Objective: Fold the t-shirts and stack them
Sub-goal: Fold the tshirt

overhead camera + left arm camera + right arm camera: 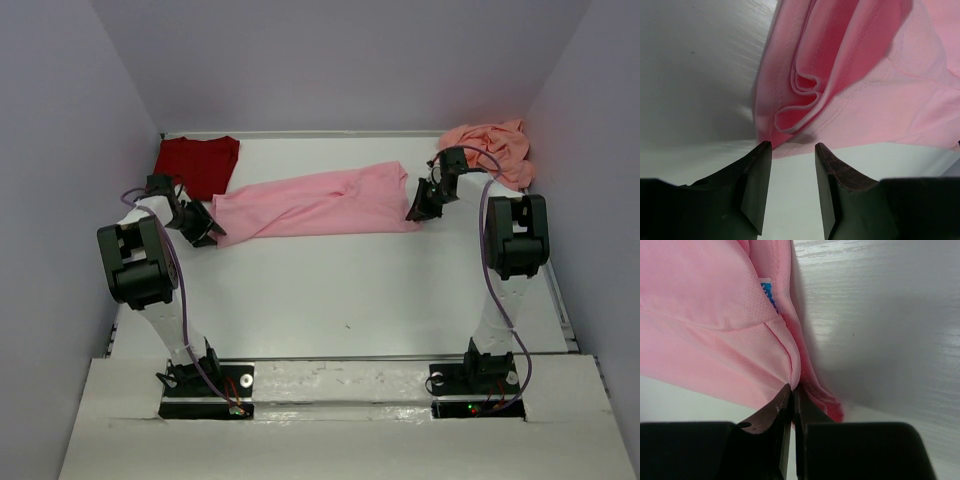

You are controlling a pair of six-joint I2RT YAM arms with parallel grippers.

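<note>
The light pink t-shirt (310, 205) lies stretched in a long band across the back half of the table. My right gripper (420, 200) is at its right end, shut on a pinched fold of the pink cloth (705, 315) at the fingertips (792, 387). A small blue-and-white label (769, 295) shows near that fold. My left gripper (205, 228) is at the shirt's left end. Its jaws stand apart (792, 145) with bare table between them, and the bunched hem (800, 95) lies just ahead of the tips. The dark red t-shirt (197, 163) lies folded at the back left. The salmon-pink t-shirt (490, 148) is crumpled at the back right.
Grey walls close in the white table (340, 300) on the left, back and right. The right arm (510, 240) stands near the right wall, beside the salmon-pink heap. The left arm (140, 260) leans along the table's left edge.
</note>
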